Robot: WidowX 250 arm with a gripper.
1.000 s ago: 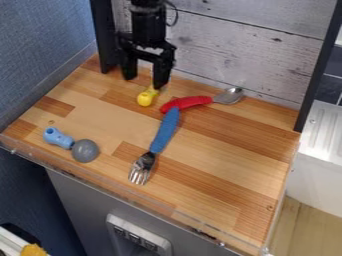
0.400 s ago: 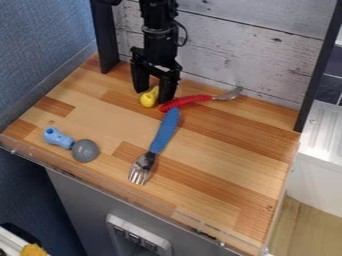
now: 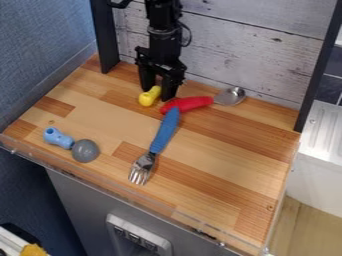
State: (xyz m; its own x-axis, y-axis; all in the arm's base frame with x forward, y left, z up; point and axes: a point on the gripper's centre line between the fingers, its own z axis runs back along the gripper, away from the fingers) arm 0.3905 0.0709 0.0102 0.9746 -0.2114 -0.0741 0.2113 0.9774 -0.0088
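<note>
Hanging over striped wood [image 3: 220, 150], end effector [image 3: 157, 95], fingers apart, beside rounded yellow piece [image 3: 147, 97], smooth red-handled metal spoon [image 3: 189, 103]

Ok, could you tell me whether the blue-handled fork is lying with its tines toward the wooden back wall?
No, the fork's tines point toward the counter's front edge.

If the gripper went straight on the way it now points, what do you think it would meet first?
The gripper would probably meet the wooden counter beside the yellow piece, though depth is unclear.
</note>
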